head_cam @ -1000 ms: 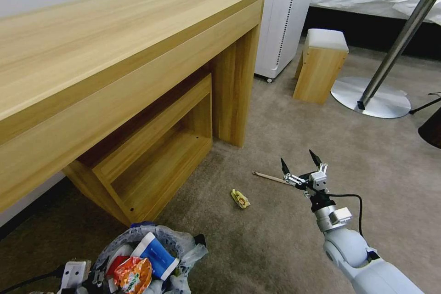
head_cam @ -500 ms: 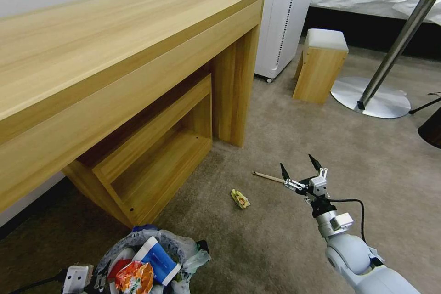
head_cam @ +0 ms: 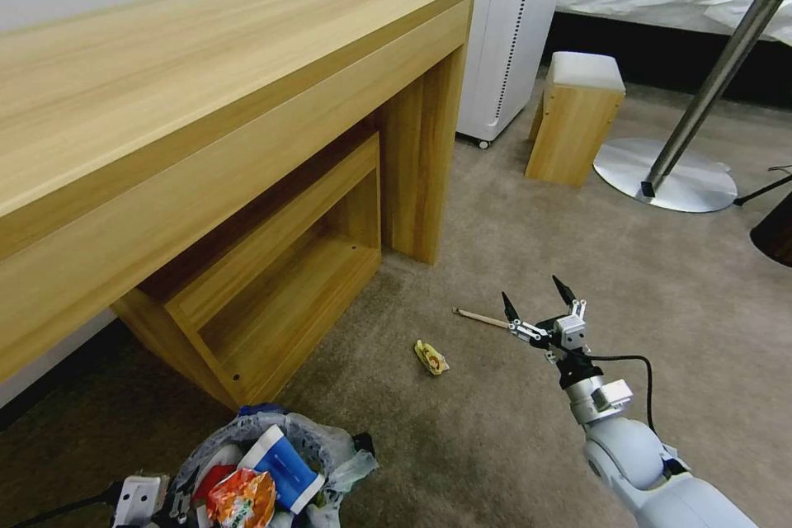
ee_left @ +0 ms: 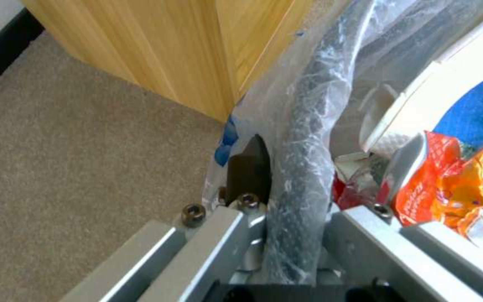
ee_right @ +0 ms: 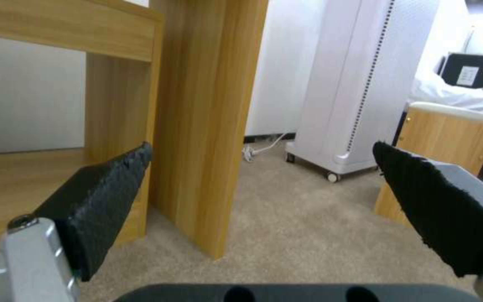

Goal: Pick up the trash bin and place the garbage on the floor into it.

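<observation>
The trash bin, lined with a crinkly plastic bag, sits low at my left and holds a blue-white carton and an orange wrapper. My left gripper is shut on its rim; the left wrist view shows the bag-covered rim between the fingers. On the beige floor lie a thin wooden stick and a yellow scrap. My right gripper hangs open just right of the stick's end, with nothing between its pads.
A long wooden desk with a low shelf unit under it stands at the left. A white cabinet on wheels, a small wooden stool and a round table's metal base stand farther off. Open carpet lies around the stick.
My right gripper has sunk a little lower and come slightly nearer to me, still open. The bin in my left gripper has dropped slightly in view.
</observation>
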### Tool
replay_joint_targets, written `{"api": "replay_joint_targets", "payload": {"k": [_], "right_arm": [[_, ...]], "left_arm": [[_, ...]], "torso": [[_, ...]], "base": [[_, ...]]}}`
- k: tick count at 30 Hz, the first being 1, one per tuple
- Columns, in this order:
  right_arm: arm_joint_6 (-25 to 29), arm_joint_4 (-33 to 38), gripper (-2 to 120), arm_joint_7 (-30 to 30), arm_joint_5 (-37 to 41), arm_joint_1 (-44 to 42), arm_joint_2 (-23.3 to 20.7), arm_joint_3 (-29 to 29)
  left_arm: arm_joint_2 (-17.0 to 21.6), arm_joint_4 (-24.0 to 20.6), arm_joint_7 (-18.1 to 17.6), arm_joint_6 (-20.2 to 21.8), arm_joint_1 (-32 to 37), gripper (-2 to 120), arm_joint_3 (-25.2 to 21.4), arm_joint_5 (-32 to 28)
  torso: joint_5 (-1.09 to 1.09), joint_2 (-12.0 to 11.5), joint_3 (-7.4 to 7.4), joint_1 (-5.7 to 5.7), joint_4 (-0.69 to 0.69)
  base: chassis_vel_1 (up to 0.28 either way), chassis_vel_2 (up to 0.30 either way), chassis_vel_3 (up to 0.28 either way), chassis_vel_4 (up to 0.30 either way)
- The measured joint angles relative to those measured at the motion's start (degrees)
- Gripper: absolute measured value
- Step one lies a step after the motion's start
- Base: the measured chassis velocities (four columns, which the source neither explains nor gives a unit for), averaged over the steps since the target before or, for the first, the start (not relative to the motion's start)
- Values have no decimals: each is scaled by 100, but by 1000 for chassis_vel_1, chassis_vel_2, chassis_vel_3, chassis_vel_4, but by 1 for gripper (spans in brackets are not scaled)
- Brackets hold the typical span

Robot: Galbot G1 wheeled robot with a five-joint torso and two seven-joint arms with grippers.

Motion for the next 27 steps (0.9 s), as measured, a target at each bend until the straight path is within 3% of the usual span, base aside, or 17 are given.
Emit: {"api": "replay_joint_targets", "payload": {"k": [18,27], "right_arm": [[172,-246,100,-69,-90,253,90,-192],[12,-377,100,532,-722,490,12,-266]], "left_arm": [[265,124,-105,9,-98,0,-8,-188],[306,142,-108,35,-112,0,13,-220]], "torso": [[0,-1,1,1,0],[0,-1,0,0,0]], "base": [[-66,78,62,-72],[0,0,0,0]]}}
